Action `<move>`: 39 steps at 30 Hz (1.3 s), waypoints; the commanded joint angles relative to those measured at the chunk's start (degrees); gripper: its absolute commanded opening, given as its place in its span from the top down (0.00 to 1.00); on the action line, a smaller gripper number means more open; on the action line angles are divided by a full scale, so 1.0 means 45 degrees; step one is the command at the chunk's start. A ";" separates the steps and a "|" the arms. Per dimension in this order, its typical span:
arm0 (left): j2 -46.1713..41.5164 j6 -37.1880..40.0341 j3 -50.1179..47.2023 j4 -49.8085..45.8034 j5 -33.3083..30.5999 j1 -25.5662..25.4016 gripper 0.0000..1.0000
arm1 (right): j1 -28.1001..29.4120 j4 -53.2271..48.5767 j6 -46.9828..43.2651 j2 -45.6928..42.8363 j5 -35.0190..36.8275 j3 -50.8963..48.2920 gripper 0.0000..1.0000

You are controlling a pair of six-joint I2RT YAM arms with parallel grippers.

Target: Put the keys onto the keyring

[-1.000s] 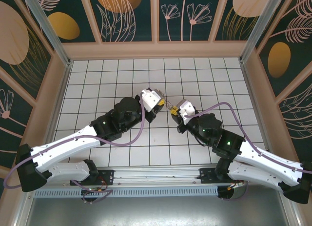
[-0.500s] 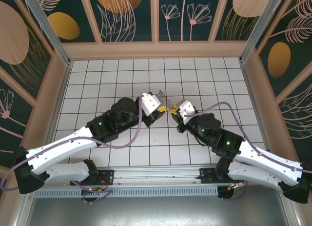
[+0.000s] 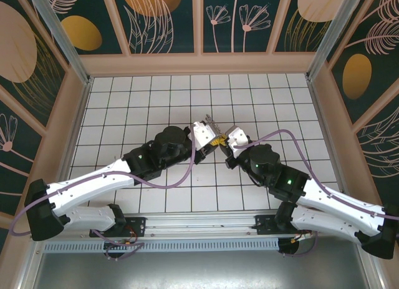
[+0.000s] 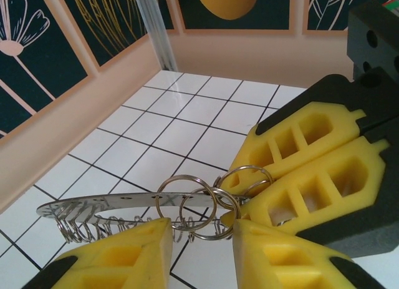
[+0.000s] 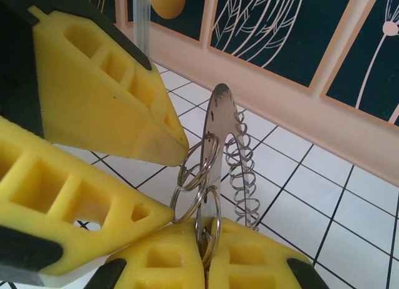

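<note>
The keyring (image 4: 106,205), a flat silver band fringed with wire coils, hangs in the air above the tiled floor (image 3: 156,95). My right gripper (image 5: 209,239) is shut on its near end and on one small split ring (image 5: 211,220). Two more small split rings (image 4: 196,205) hang from the band. My left gripper (image 4: 201,230) faces the right one, jaws apart, with those rings between its fingertips (image 5: 168,148). From above, both grippers meet at the table's middle, left gripper (image 3: 213,141) against right gripper (image 3: 222,143), with the keyring (image 3: 207,122) poking out behind them. The keys are out of view.
Peach walls (image 3: 199,63) with dark flower panels close in the white tiled floor on three sides. Both arms stretch inward from the near edge and crowd the centre.
My left arm has swung right and a little nearer, bringing its fingers up to the rings at the right gripper. The right gripper has stayed shut on the keyring, almost still.
</note>
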 commanded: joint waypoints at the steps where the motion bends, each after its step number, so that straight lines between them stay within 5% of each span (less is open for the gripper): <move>1: 0.0123 0.0254 0.0333 0.0983 -0.0349 -0.0046 0.71 | 0.0060 0.0902 0.0122 -0.0024 0.0307 0.0362 1.00; 15: 0.0093 0.0430 0.0304 0.1085 -0.0975 -0.0071 0.77 | -0.0030 0.1007 0.0152 -0.0116 0.0262 0.0147 1.00; 25: 0.0000 0.0404 0.0338 0.1083 -0.1225 -0.0072 1.00 | -0.0028 0.0809 0.0171 -0.0368 0.0308 0.0126 1.00; 39: -0.0506 -0.0195 -0.0070 0.1995 -0.0550 -0.0067 1.00 | -0.0038 0.0942 0.0195 -0.0498 0.0144 0.0088 1.00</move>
